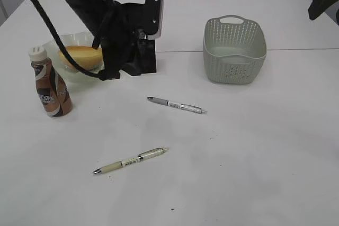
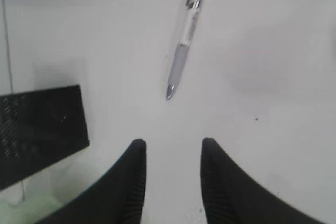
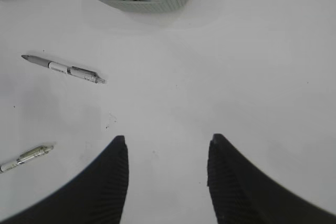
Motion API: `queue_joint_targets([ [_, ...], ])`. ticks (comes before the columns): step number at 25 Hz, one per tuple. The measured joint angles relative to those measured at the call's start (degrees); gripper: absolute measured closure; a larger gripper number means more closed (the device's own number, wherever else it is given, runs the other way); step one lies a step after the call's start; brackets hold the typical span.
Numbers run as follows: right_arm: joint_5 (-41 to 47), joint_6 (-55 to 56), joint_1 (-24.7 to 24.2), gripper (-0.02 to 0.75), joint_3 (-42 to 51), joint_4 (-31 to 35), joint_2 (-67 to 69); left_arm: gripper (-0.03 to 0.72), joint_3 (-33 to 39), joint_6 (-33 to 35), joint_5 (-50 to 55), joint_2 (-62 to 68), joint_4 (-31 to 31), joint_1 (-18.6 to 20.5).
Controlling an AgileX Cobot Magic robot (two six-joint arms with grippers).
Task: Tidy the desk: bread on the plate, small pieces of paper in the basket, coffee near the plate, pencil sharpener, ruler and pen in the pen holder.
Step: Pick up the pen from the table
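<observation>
A: Where does the exterior view sit?
B: High at the desk's front, slanting down across it.
A: And the left wrist view?
B: Close above the top, looking down past its gripper at the grey pen.
A: The right?
B: Higher, facing the basket; it shares that grey pen and basket with the exterior view

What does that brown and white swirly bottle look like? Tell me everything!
The brown and white swirled plastic bottle has a white screw cap and a dark label with pale lettering. It stands upright on the white desk, at the left, just in front of the pale green wavy-rimmed plate. No gripper touches it.
</observation>
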Motion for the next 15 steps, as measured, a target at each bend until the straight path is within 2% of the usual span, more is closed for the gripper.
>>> queue_joint_targets([
  [4,0.0,0.35,0.0,0.372,0.0,0.09,0.0,0.428,-0.02,7.36,0.0,1.97,-5.57,-0.09],
  [8,0.0,0.43,0.0,0.372,0.0,0.27,0.0,0.428,-0.66,10.83,-0.17,4.01,-9.0,1.41],
  [12,0.0,0.58,0.0,0.372,0.0,0.36,0.0,0.428,-0.61,14.02,-2.36,6.15,-9.37,3.25],
  [15,0.0,0.58,0.0,0.372,0.0,0.4,0.0,0.428,-0.61,15.67,-4.36,7.32,-9.37,3.23],
])
